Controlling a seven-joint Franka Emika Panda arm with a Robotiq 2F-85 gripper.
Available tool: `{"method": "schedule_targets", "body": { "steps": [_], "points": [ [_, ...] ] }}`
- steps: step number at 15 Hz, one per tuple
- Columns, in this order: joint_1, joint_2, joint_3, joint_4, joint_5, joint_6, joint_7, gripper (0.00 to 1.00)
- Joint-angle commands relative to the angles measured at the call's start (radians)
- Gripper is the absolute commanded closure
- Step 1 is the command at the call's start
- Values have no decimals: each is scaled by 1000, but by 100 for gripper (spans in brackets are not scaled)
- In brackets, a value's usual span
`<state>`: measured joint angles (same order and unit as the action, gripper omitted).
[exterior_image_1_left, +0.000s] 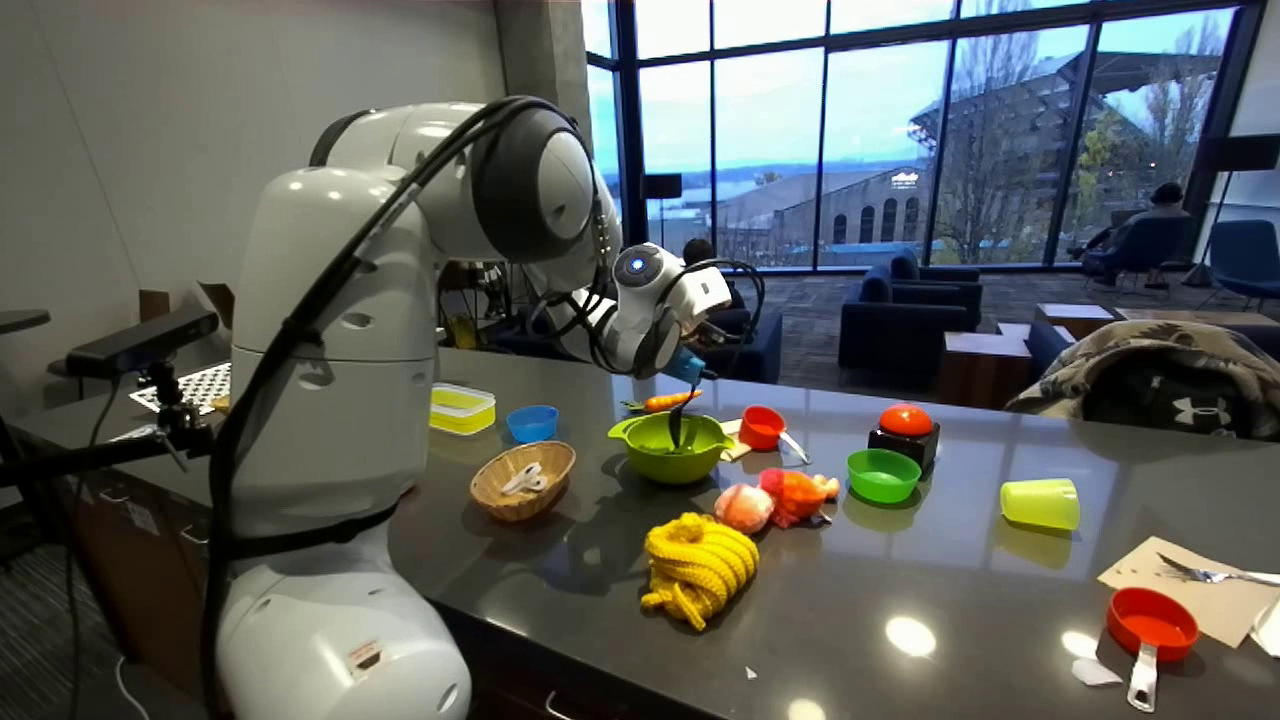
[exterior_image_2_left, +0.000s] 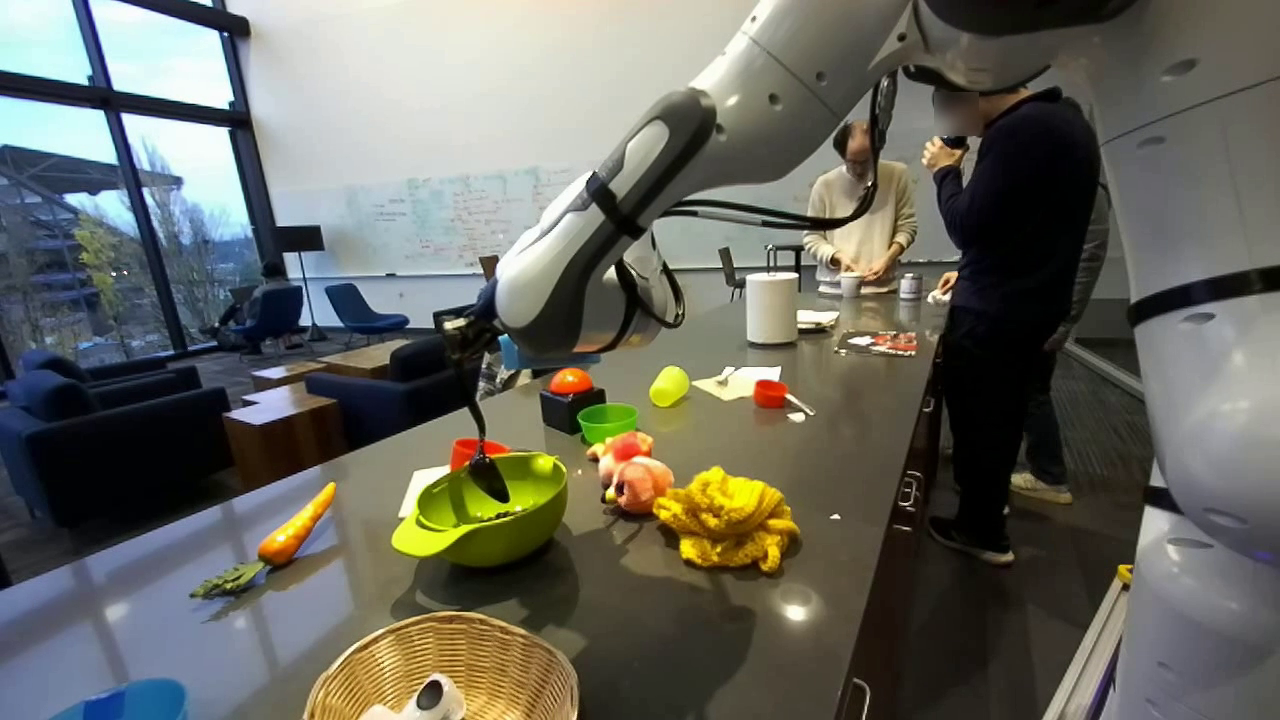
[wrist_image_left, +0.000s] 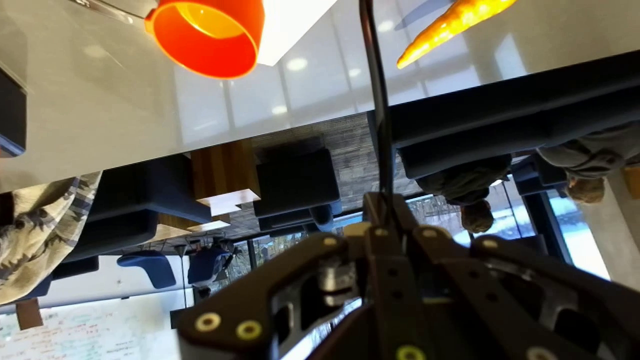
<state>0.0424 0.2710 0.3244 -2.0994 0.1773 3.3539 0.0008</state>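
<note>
Though far from the Under Armour logo (exterior_image_1_left: 1200, 411), gripper (wrist_image_left: 384, 212) tight on black spoon (exterior_image_2_left: 489, 479).

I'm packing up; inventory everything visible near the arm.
Spoon: 1, black, at lime bowl
Lime bowl: 1, green, below hand
Small bowls: 2, blue, green, apart
Basket: 1, tan, near blue bowl
Basket contents: unclear, white, inside
Tub: 1, yellow, counter
Carrot: 1, orange, counter
Measuring cups: 2, red, apart
Paper: several, pale, counter
Knit: 1, yellow, counter
Plush: apparently 1, pinkish, beside knit
Button: 1, red/black, counter
Tumbler: 1, yellowish, sideways
Hand: 1, black, gripping spoon
Arm: 1, white, over counter
</note>
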Motion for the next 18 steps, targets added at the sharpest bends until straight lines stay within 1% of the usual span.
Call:
{"method": "schedule_targets", "body": {
  "steps": [1,4,7,10,14,18],
  "points": [
    [-54,-53,62,-46,-23,-7,-3,99],
    [-79,-50,118,-35,-25,-9,-4,99],
    [-76,-16,148,4,-25,-14,-15,99],
    [-71,-4,144,9,-19,-20,-27,99],
    [-76,3,105,6,-9,-16,-27,99],
    [-86,17,86,9,-11,-20,-28,99]
  ]
}}
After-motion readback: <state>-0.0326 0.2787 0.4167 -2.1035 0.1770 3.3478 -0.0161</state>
